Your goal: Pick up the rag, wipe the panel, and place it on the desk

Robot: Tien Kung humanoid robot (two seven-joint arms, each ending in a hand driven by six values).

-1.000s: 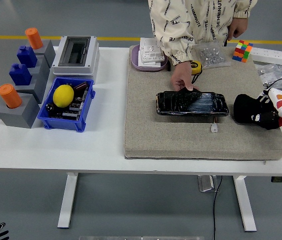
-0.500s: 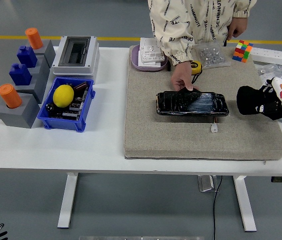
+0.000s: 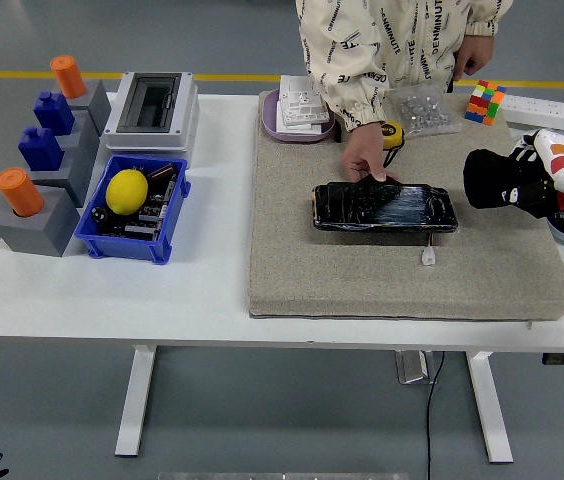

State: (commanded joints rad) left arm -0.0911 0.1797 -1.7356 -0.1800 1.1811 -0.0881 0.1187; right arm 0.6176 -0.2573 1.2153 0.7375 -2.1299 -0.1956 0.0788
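Your right hand (image 3: 507,180) sits at the frame's right, fingers clamped on the black rag (image 3: 484,177), apart from the panel (image 3: 384,208) at centre, which a person's hand (image 3: 364,158) steadies.

"DENMINUTE" is seen repeated in black print across the person's cream long-sleeved jacket (image 3: 382,45); nothing else is legible.
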